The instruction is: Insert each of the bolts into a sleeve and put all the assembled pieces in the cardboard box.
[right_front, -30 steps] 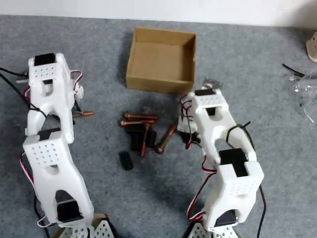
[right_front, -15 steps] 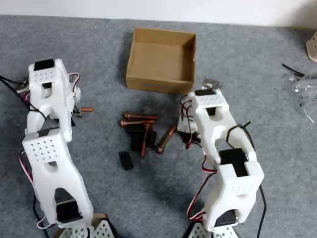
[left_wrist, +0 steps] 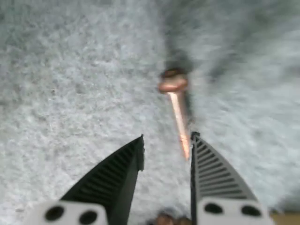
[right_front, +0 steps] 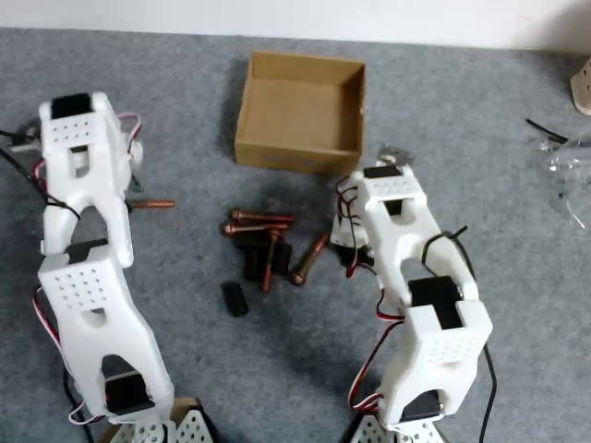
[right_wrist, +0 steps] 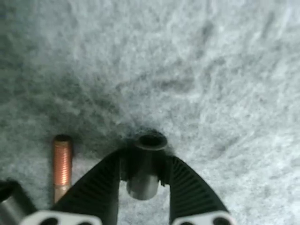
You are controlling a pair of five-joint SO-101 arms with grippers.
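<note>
Left claw drew back from bolt; grey carpet beneath.

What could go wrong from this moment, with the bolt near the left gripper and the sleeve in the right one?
1. The bolt lies on the carpet close to one side of the open left gripper, not centred between the jaws. Closing could push it away instead of gripping it.
2. The right gripper holds the sleeve only at the ends of its jaws, so the sleeve might tilt or slip when a bolt presses in.

Grey felt mat, clear plastic scrap.
</note>
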